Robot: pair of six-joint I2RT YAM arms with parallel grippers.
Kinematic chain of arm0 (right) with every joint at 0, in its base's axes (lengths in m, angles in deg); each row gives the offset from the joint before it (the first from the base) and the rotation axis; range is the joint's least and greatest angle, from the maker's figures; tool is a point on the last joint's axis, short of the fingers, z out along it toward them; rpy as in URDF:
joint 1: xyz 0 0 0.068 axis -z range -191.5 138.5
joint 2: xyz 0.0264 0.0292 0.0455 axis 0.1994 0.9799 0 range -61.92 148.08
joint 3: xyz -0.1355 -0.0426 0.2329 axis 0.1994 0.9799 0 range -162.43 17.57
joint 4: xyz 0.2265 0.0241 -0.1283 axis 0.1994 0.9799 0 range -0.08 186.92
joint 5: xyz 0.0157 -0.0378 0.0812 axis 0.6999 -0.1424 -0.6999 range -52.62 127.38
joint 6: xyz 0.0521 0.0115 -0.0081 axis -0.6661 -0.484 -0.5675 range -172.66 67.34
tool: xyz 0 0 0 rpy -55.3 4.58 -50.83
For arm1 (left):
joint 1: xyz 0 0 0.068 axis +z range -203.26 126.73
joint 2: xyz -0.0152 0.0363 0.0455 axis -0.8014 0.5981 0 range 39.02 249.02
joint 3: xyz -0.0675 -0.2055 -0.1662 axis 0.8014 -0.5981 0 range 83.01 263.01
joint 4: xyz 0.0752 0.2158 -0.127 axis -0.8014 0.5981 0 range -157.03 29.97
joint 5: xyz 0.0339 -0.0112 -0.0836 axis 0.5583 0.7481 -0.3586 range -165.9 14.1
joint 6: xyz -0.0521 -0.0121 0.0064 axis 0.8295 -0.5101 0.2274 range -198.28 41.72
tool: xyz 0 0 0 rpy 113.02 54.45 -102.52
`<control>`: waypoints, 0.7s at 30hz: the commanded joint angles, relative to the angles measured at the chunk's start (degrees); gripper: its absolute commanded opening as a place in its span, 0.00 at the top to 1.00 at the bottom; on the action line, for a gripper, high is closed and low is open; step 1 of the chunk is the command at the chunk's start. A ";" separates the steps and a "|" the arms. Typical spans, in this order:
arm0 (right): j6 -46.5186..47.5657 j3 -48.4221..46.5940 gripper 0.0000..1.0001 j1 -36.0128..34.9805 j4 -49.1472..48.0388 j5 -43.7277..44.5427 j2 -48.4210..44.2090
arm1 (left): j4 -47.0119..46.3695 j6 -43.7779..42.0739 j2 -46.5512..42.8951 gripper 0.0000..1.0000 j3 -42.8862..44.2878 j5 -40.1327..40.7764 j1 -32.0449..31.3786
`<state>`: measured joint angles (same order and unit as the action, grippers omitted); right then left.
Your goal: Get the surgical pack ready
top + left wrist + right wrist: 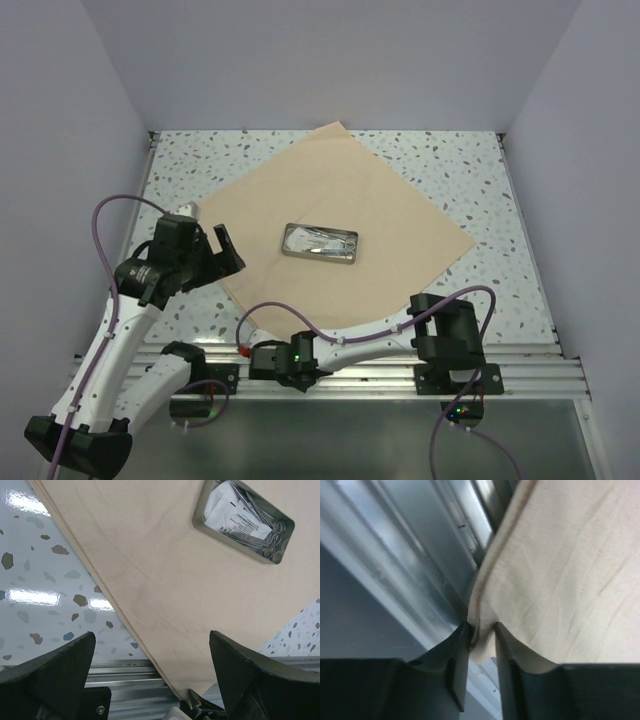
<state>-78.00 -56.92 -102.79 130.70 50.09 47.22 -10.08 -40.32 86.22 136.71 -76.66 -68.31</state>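
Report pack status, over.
Left end effector open, above cloth edge. Right end effector shut on cloth corner. Tray loaded, centred on flat cloth. Nothing obstructing.

Two dark gripper fingers (50, 675) frame the bottom edge, set wide apart; the left gripper (150, 645) holds nothing. Between and beyond them a beige cloth (165, 580) lies flat on a speckled white table (40, 590). At upper right a small steel tray (227, 541) sits on the cloth. It holds silver scissor-like instruments (260, 535) and white printed packets (230, 515), possibly gauze. A metal rail (125, 677) runs along the table's near edge.
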 commanded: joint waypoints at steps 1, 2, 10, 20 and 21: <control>-0.41 2.43 0.72 2.34 -2.19 0.48 -0.51 | -0.87 0.45 0.44 0.00 -0.17 0.32 0.37; -0.32 2.69 0.84 2.78 -2.28 0.47 -0.94 | -0.96 0.37 0.78 0.00 -0.17 0.31 0.37; 1.78 0.94 1.00 8.57 0.35 -0.49 -7.18 | -1.23 0.98 2.98 0.00 0.27 0.58 0.28; 11.88 -16.18 1.00 29.55 8.96 0.46 -6.15 | -5.18 -7.44 16.07 0.00 11.67 6.19 0.37; 12.85 -18.38 1.00 31.15 9.67 1.08 -4.83 | -5.18 -8.41 17.73 0.00 13.18 7.42 0.37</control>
<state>-70.87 -68.27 -76.97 136.47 48.43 40.95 -11.06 -43.56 100.47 143.11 -73.79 -68.27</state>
